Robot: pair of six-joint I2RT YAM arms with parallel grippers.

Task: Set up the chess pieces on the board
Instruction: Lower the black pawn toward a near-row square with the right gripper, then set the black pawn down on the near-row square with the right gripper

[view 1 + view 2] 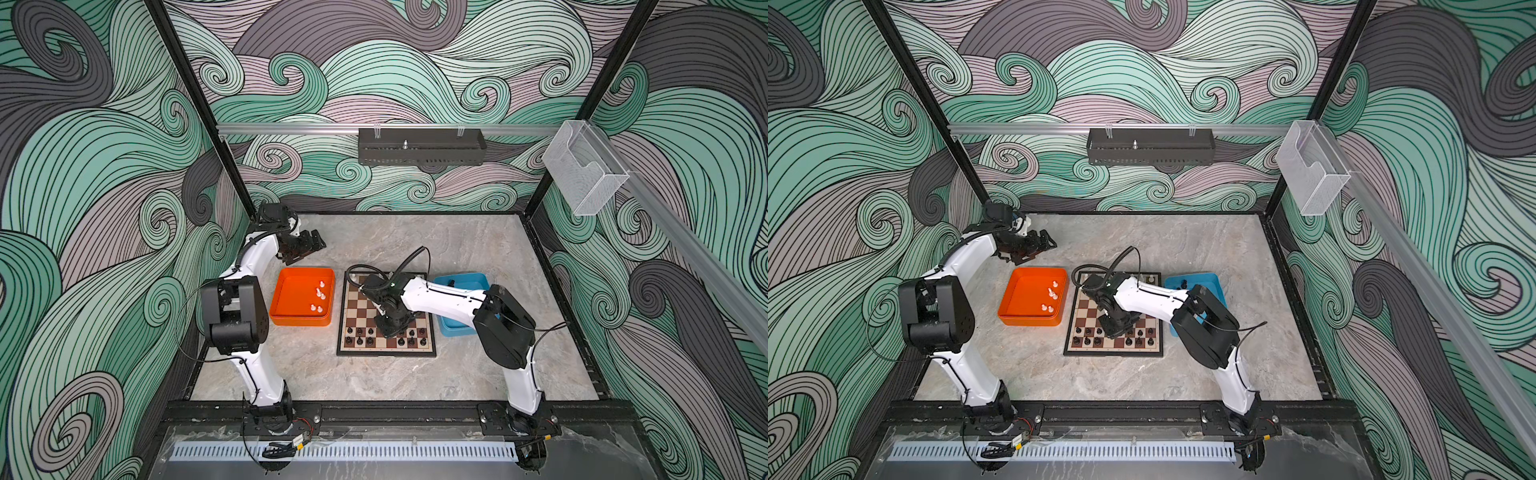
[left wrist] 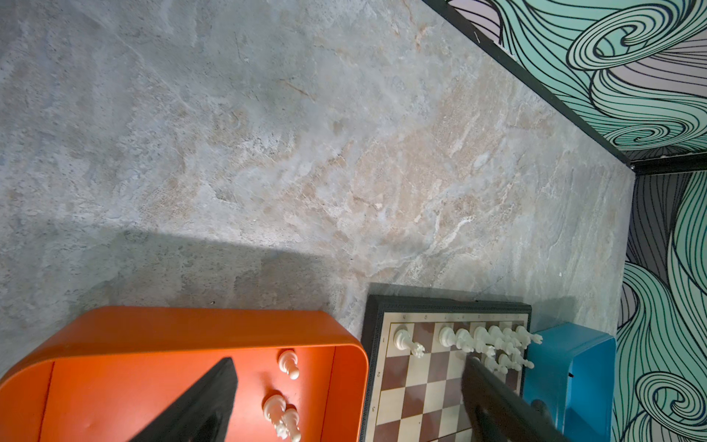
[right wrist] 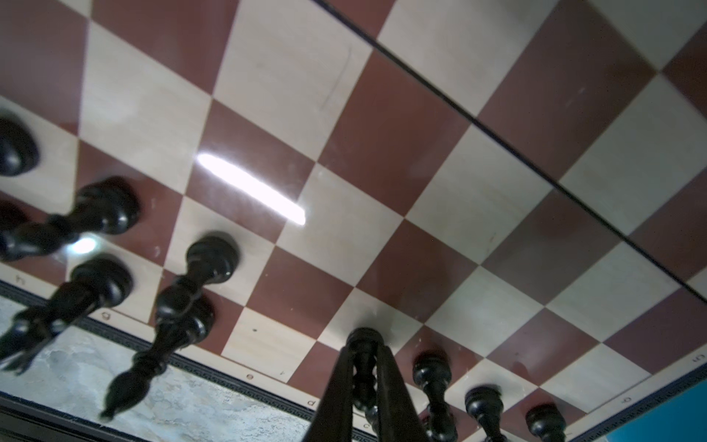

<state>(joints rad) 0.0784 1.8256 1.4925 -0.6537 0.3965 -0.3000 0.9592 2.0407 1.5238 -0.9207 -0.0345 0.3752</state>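
Right wrist view: my right gripper [image 3: 363,350] pinches a black piece [image 3: 363,336] tight, base down on a cream square [image 3: 386,317] near the edge of the board [image 3: 382,153]; I'd release gently, then rise straight, sparing neighbouring chessmen [image 3: 432,367].

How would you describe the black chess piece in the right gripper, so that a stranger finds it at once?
Find the square chessboard of brown and cream checks. Along its near edge stand small black plastic chess pieces. The one meant is the slim piece pinched between the right gripper's jaws; its neighbours stand free.
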